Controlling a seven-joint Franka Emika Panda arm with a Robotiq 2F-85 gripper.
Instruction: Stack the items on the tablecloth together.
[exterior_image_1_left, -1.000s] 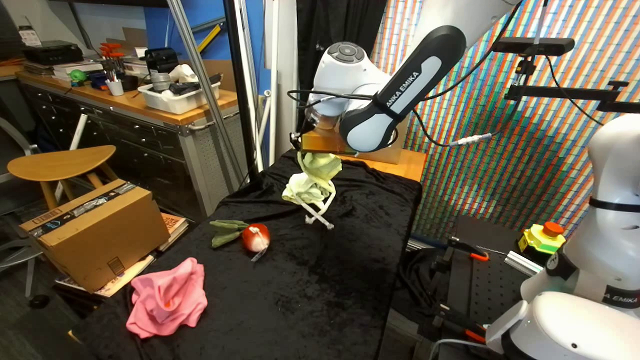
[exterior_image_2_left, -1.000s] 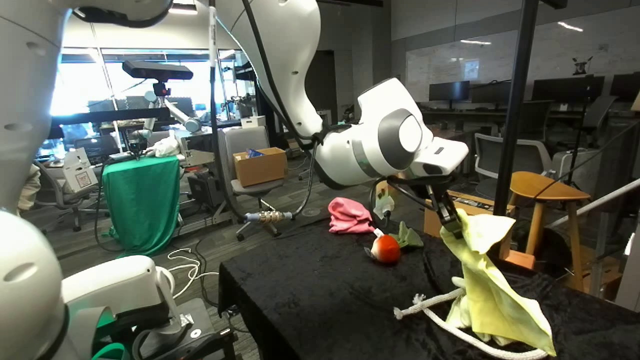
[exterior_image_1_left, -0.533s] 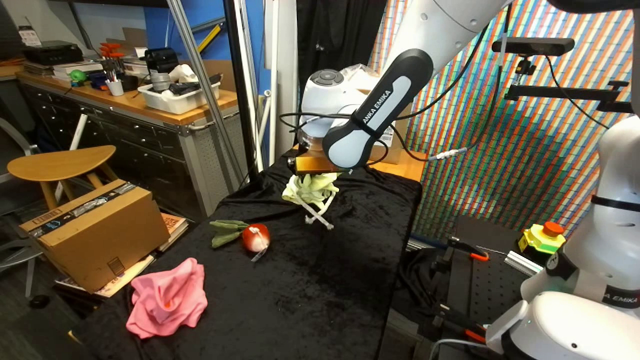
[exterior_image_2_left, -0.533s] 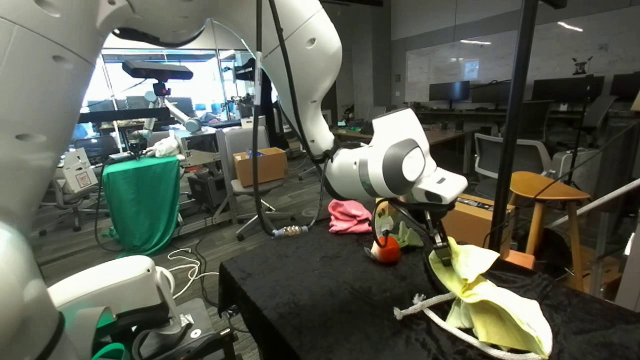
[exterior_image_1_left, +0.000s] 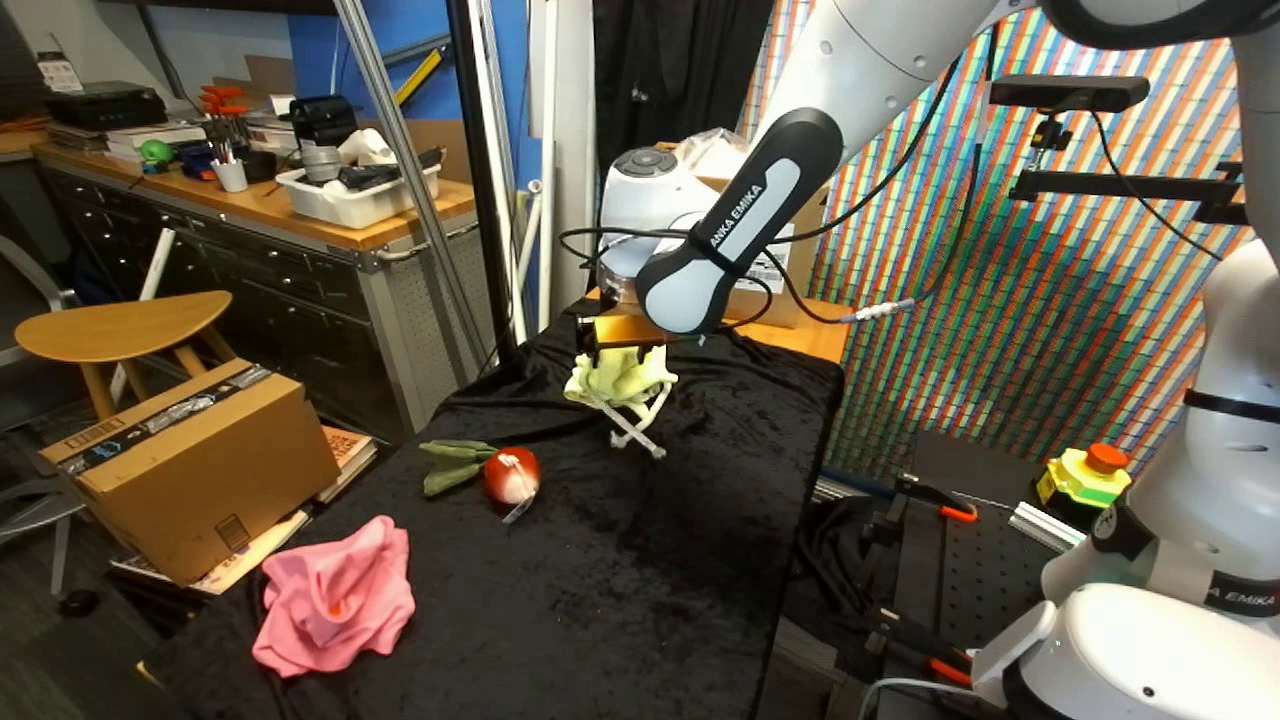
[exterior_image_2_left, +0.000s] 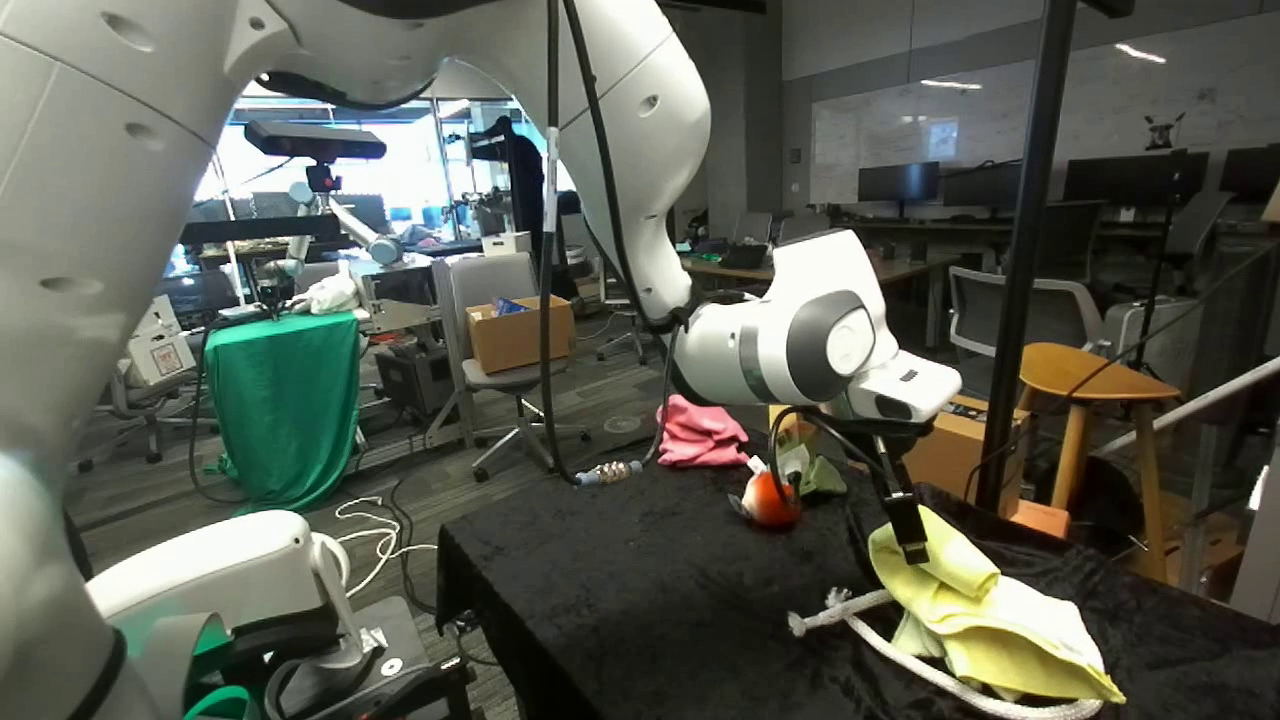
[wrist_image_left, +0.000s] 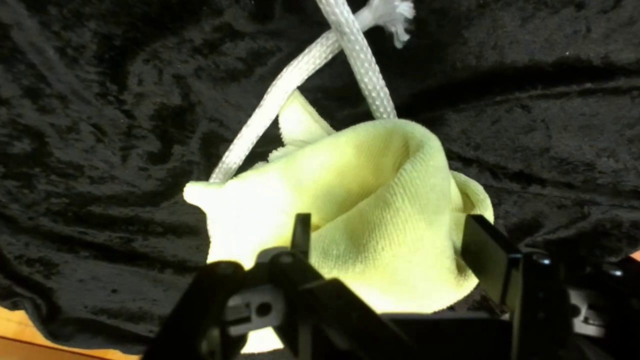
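Fingers (wrist_image_left: 301, 235) of the gripper (wrist_image_left: 389, 227) stood wide apart in the lower half of the wrist view, pale yellow cloth (wrist_image_left: 375, 240) showing between them; whether either finger touched it could not be told. Two lengths of white braided rope (wrist_image_left: 367, 70) crossed at the top of that frame and met the yellow cloth. In an exterior view the yellow cloth lay folded over part of the rope at the lower right, on the black tablecloth (exterior_image_2_left: 600, 600). A radish-like item (exterior_image_1_left: 512, 475), red and white with green leaves (exterior_image_1_left: 455, 467), lay left of centre in an exterior view. A pink cloth (exterior_image_1_left: 335, 590) lay crumpled at the lower left of the same frame, well apart from the yellow cloth.
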